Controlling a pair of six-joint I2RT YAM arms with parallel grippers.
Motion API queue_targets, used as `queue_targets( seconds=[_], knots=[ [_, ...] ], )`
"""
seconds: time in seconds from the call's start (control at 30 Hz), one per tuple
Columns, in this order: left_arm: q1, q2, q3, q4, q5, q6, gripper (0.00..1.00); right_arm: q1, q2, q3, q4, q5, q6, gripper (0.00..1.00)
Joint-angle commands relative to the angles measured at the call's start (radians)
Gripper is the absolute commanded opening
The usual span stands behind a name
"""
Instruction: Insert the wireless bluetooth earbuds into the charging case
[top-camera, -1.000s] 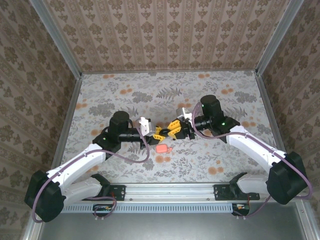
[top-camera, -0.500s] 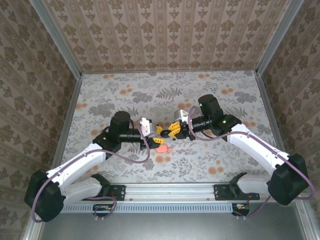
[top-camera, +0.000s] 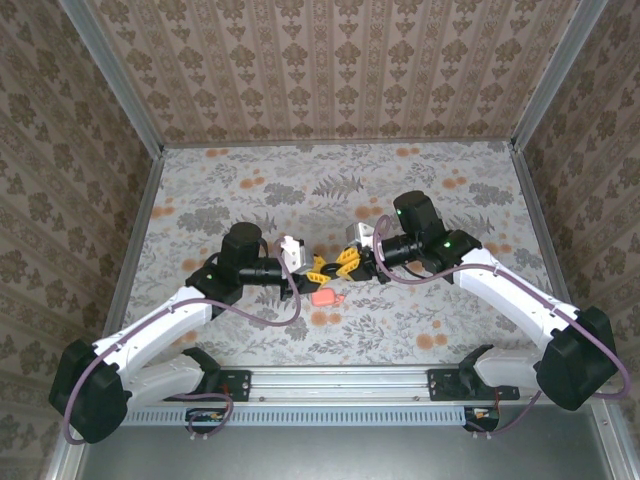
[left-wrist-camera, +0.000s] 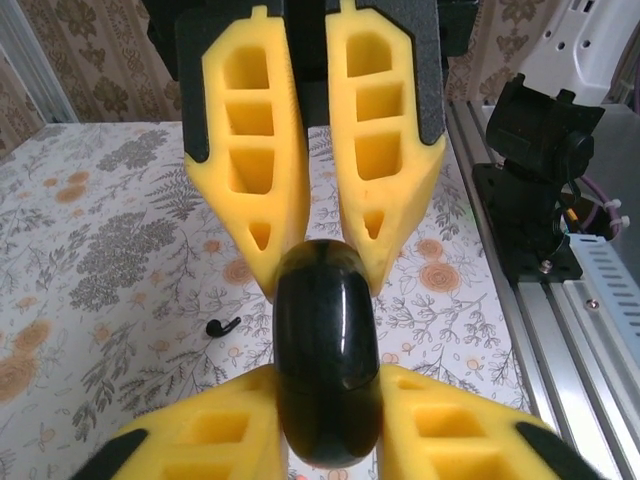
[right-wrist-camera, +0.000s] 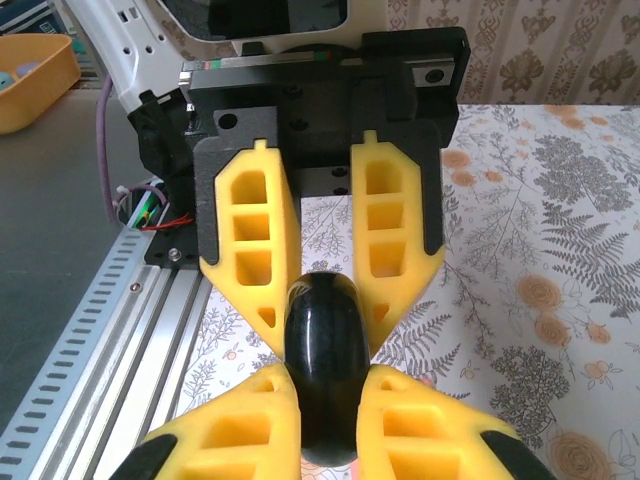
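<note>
**Status: both tools are occupied by the case; insertion is not started**

The left tool (top-camera: 314, 266) and the right tool (top-camera: 349, 259) are meeting tip to tip above the middle of the tabletop (top-camera: 250, 190). Both are pinching the same rounded black earbud case, which is standing on edge between them. In the left wrist view the left tool (left-wrist-camera: 325, 405) is closing on the lower part of the case, while the opposing yellow fingers are pressing on its upper end. The right wrist view is showing the same arrangement from the other side, with the right tool (right-wrist-camera: 322, 410) clamping the case (right-wrist-camera: 322, 360).

The pink object (top-camera: 324, 297) is lying on the tabletop just beside the tools, on the side toward the near edge, and neither tool is touching it.

One earbud (left-wrist-camera: 222, 326) is lying loose on the tabletop, on the side of the tools toward the far edge, apart from the case.

Judged progress: nothing is being inserted yet. Remaining work is likely opening the black case, picking up each earbud and seating it in the case.
</note>
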Motion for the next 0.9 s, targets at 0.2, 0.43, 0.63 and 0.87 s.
queue_targets(
  seconds=[0.2,0.43,0.63,0.87],
  knots=[
    [-0.014,-0.009,0.029,-0.016,0.026,0.025,0.14,0.011,-0.004,0.013,0.045,0.031,0.027,0.48],
    [-0.014,-0.011,0.027,-0.008,0.033,0.015,0.12,0.007,0.006,0.017,0.056,0.076,0.059,0.45],
    [-0.017,-0.015,0.019,-0.015,0.026,0.015,0.11,-0.073,-0.006,-0.007,0.210,0.053,0.219,0.43],
    [-0.016,-0.022,-0.001,0.022,0.015,-0.004,0.11,-0.115,0.018,0.009,0.216,0.055,0.292,0.43]
  ],
)
